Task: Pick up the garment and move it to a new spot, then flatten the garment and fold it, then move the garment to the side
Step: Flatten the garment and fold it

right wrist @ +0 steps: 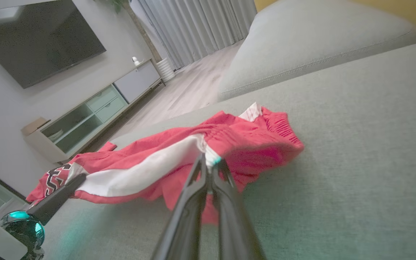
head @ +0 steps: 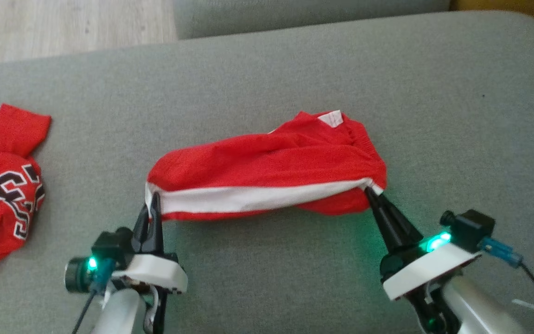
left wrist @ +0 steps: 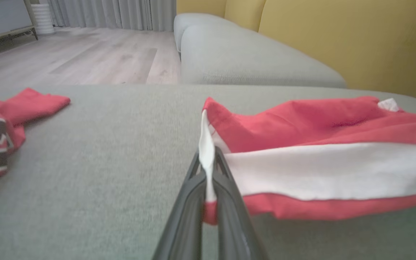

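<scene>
Both ends taken: my left gripper (head: 155, 200) and my right gripper (head: 370, 192) are each clamped tight on the red fabric garment with a broad white stripe (head: 267, 162), which stretches between them over the grey fabric sofa seat (head: 295, 69). In the head view the garment lies at centre. My left gripper pinches its 8 o'clock corner and my right its 4 o'clock corner, both on the stripe. A small white tag (head: 332, 118) shows on the garment toward 1 o'clock. A crumpled red jersey with black-and-white lettering (head: 3, 185) lies well apart at 9 o'clock on the same seat. Pale wooden floor (head: 63, 23) shows at 11 o'clock.
</scene>
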{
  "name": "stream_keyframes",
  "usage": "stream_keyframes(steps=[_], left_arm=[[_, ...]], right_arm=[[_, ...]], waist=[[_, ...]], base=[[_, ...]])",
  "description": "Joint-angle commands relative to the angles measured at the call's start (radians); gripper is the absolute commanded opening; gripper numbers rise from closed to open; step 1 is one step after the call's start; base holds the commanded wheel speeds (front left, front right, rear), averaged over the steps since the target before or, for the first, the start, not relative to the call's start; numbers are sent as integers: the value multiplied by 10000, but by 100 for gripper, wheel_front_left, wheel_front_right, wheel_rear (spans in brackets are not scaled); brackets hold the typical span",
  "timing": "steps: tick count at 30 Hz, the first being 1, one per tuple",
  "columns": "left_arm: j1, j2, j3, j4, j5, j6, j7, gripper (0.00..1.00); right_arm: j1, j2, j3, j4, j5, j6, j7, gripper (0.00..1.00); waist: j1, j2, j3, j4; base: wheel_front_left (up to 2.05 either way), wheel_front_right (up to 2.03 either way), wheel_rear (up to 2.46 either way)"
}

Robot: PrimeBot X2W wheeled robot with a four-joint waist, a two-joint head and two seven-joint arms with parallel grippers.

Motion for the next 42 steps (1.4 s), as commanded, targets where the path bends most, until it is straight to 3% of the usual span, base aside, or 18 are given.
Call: stream_keyframes(steps=[1,9,13,17,22,30,37,42], left_arm=[[-240,105,445,-523,193,-98,-51,0],[-1778,1092,838,-2373,1064,-731,-51,0],[-3064,1572,789,-3130,1314,-903,-51,0],[-4170,1929,663,-3397,1382,-994,7,0],[-5147,2280,421,-3177,1348,-1065,985,0],[-6082,2007,464,-2071,932,-928,1774,0],[-8302,1761,689,-875,1222,-56,286,0],[-8577,1370,656,-516,1140,59,-33,0]], right_arm=[[-131,-103,-73,-491,-111,-7,-36,0],[-1734,-862,-476,-1870,-206,-7,-36,0],[-2962,-1633,-192,-2251,121,-7,-36,0],[-4202,-2379,212,-2309,728,-7,35,0],[-5468,-2920,914,-1945,1556,-7,1015,0],[-7318,-2899,1801,-579,1752,-7,1446,0],[-10108,-2176,1811,1830,396,-7,215,0],[-10792,-1740,1657,2728,-338,-7,-22,0]], waist=[[1,0,-252,-9],[1,0,-1248,120],[1,0,-1509,287],[1,0,-1624,463],[1,0,-1292,624],[1,0,266,732],[1,0,1531,744],[1,0,1748,849]], base=[[0,0,0],[0,0,0],[0,0,0],[0,0,0],[0,0,0],[0,0,0],[0,0,0],[0,0,0]])
